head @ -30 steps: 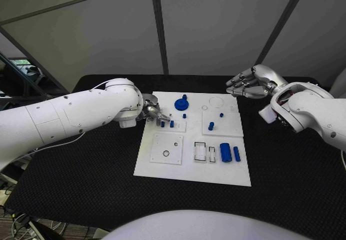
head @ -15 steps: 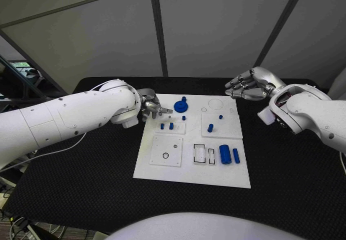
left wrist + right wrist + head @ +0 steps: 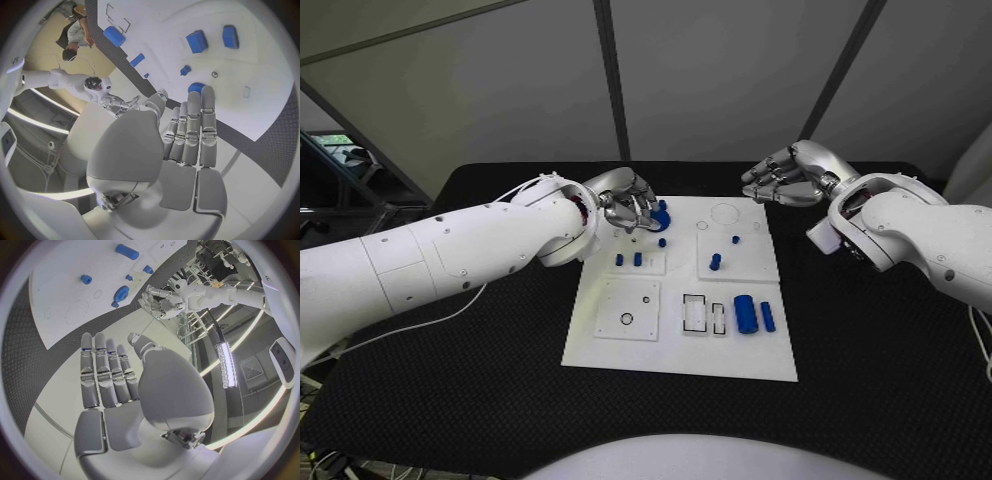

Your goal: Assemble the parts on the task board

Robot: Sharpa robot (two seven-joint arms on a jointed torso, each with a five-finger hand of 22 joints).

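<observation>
The white task board (image 3: pixel 678 340) lies in the middle of the black table (image 3: pixel 459 370), and everything here is placed against it. At its far left corner the left hand (image 3: pixel 629 207) hovers over the board edge; in the left wrist view its fingers (image 3: pixel 195 125) lie straight and side by side with nothing between them, tips reaching toward a round blue disc part (image 3: pixel 195 88), so it is open and holding nothing; whether the tips touch the disc I cannot tell. In the head view that blue disc (image 3: pixel 659 216) sits just beside the hand, on the board's far left area. Nearer the robot from it, two short blue pegs (image 3: pixel 629 259) stand side by side in a small raised plate on the left half of the board. Toward the board's middle a single blue peg (image 3: pixel 715 262) stands on the right-hand plate, with a smaller blue piece (image 3: pixel 736 240) just beyond it. On the near right part of the board a fat blue cylinder (image 3: pixel 746 314) lies beside a thinner blue bar (image 3: pixel 767 313), the two close but apart. Off the board's far right corner, above the table, hangs the right hand (image 3: pixel 786 172); in the right wrist view its fingers (image 3: pixel 106 372) stretch straight out, empty and open.
</observation>
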